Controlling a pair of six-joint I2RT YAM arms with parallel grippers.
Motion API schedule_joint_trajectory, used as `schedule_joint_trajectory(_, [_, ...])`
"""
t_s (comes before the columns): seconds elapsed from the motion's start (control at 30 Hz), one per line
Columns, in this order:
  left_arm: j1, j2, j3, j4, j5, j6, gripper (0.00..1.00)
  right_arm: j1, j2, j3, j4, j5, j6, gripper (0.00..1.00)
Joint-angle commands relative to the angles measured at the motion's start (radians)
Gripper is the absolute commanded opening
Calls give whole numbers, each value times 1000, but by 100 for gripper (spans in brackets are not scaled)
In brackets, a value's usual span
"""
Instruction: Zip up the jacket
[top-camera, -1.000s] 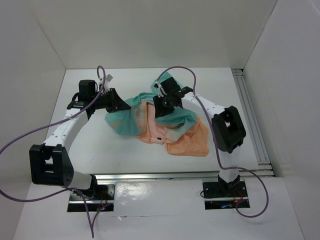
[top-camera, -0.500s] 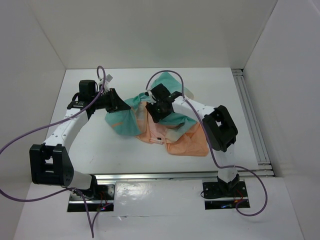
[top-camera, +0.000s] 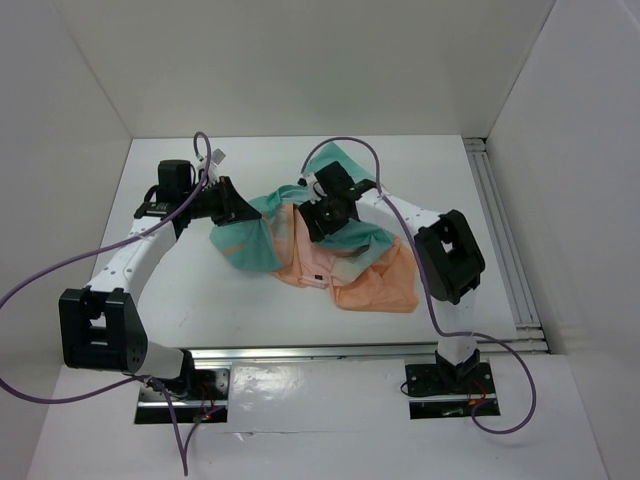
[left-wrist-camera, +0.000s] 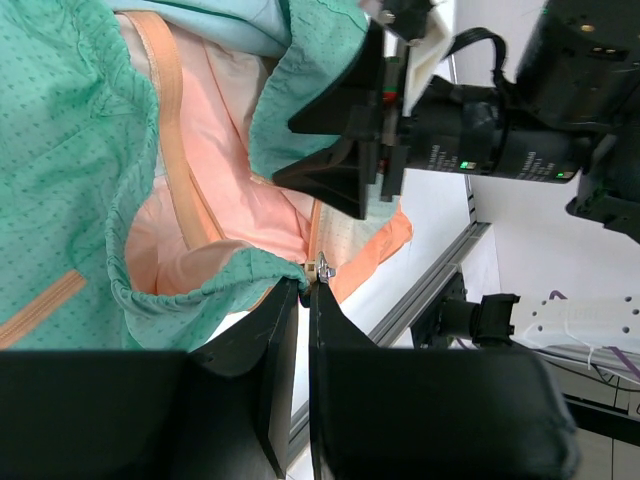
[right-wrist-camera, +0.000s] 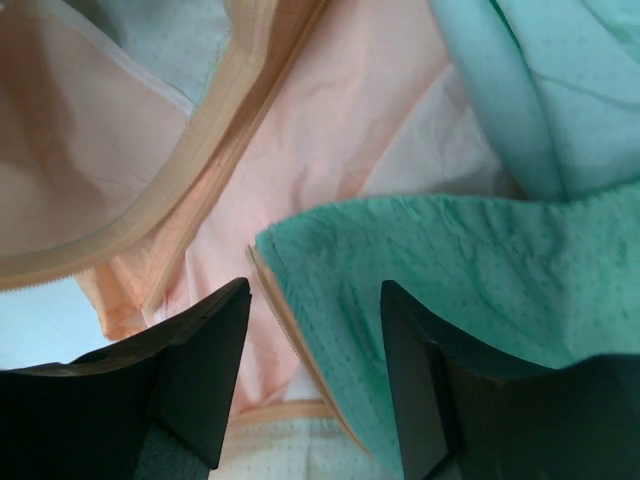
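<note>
White matte tabletop (top-camera: 430, 170), evenly lit. White panels closing it in: left wall (top-camera: 50, 150), far wall (top-camera: 310, 60) and right wall (top-camera: 570, 150), joined at the two far corners. Silver slotted rail (top-camera: 503, 235) along the tabletop's right edge, just beside the right wall. Second silver rail (top-camera: 320, 351) across the near edge, meeting the first at the near right corner. Glossy white ledge (top-camera: 320, 400) on the near side of it, catching a bright reflection.

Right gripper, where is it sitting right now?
Top view: the right gripper is open over the middle of the jacket, just right of the left gripper, which pinches the teal edge.
</note>
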Motion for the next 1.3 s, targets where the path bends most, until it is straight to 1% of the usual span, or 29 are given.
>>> schedule_joint_trajectory(0.0, [5,1,18,8,15,17,0,-18,-111,-38,83,-55,-4,60])
schedule_joint_trajectory(0.1, [5,1,18,8,15,17,0,-18,-112,-50,93,-41,7,54])
schedule_joint_trajectory(0.17, [5,1,18,8,15,17,0,-18,-72,-14,73,-41,-8,54])
schedule_joint_trajectory(0.2, [5,1,18,8,15,17,0,-6,-56,-1,49,-14,-19,56])
schedule_joint_trajectory(0.3, [5,1,18,8,15,17,0,18,-24,13,48,25,-44,59])
schedule_joint_trajectory(0.37, [5,1,18,8,15,17,0,18,13,23,48,36,-44,59])
schedule_joint_trajectory(0.53, [5,1,18,8,15,17,0,18,25,23,96,16,-44,59])
schedule_joint_trajectory(0.63, [5,1,18,8,15,17,0,29,63,23,110,16,-44,58])
schedule_joint_trajectory(0.7, [5,1,18,8,15,17,0,29,83,33,119,16,-44,55])
schedule_joint_trajectory(0.73, [5,1,18,8,15,17,0,29,95,33,119,26,-44,51])
schedule_joint_trajectory(0.83, [5,1,18,8,15,17,0,29,96,23,168,27,-24,45])
schedule_joint_trajectory(0.93, [5,1,9,8,15,17,0,29,96,11,177,27,-15,42])
schedule_joint_trajectory(0.97, [5,1,9,8,15,17,0,29,96,20,177,16,-15,39])
schedule_joint_trajectory(1.0, [5,1,9,8,15,17,0,29,96,20,177,16,-15,35])
schedule_joint_trajectory(1.07, [5,1,9,8,15,17,0,29,108,31,177,16,-15,29])
schedule_joint_trajectory(1.1, [5,1,9,8,15,17,0,38,108,31,177,16,-15,23])
schedule_joint_trajectory(1.23, [5,1,9,8,15,17,0,48,108,31,177,16,-15,13])
schedule_joint_trajectory(1.27, [5,1,9,8,15,17,0,48,85,31,177,16,-6,10])
